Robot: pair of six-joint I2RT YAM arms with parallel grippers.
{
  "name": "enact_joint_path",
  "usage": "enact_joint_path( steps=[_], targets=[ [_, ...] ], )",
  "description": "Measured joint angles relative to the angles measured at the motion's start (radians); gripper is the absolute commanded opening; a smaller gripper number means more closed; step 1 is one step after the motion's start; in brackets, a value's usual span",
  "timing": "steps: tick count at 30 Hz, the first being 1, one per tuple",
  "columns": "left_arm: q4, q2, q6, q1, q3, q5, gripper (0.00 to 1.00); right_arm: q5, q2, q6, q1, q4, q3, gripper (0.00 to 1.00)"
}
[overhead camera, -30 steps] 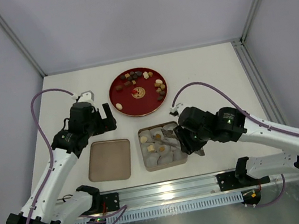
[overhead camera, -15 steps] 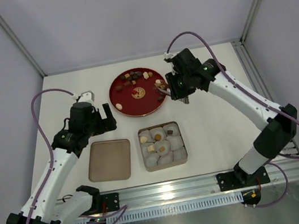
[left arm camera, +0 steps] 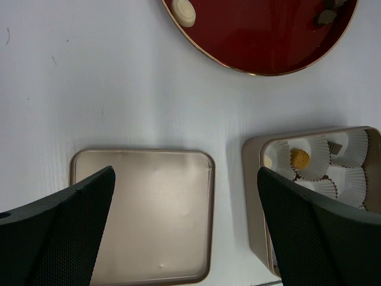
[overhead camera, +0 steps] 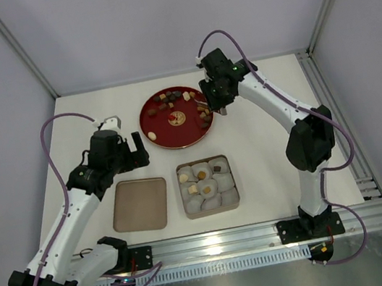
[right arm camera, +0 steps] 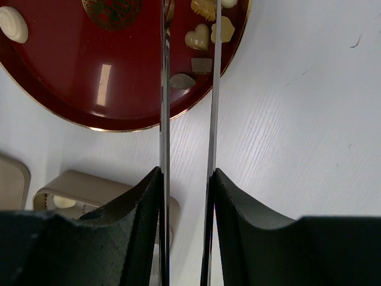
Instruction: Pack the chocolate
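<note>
The chocolate point(overhead camera: 171, 101) lies scattered on a round red plate point(overhead camera: 162, 131) at the back middle. A few pieces sit in the paper cups of the square tin point(overhead camera: 189, 212); one golden piece point(left arm camera: 300, 158) shows in the left wrist view. My right gripper point(overhead camera: 212, 104) is shut on metal tweezers point(right arm camera: 165, 89) and hovers over the plate's right edge, above cream and brown pieces point(right arm camera: 198, 39). The tweezer arms stand apart. My left gripper point(overhead camera: 132, 151) is open and empty, above the tin's lid point(left arm camera: 143, 214).
The lid point(overhead camera: 140, 204) lies flat to the left of the tin. In the right wrist view the tin's corner point(right arm camera: 77, 185) shows below the plate point(right arm camera: 65, 77). Grey walls and metal posts enclose the table, and a rail runs along the near edge.
My right arm has swung from over the tin up and back to the plate's right edge, carrying the tweezers. The left arm has not moved.
</note>
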Motion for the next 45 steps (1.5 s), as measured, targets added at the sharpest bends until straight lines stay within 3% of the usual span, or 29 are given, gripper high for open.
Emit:
enact_joint_path(
  steps=[45],
  targets=[
    [0.0,0.002,0.0,0.0,0.0,0.0,1.0,0.056,0.082,-0.003,0.024,-0.03,0.016,0.38]
  ],
)
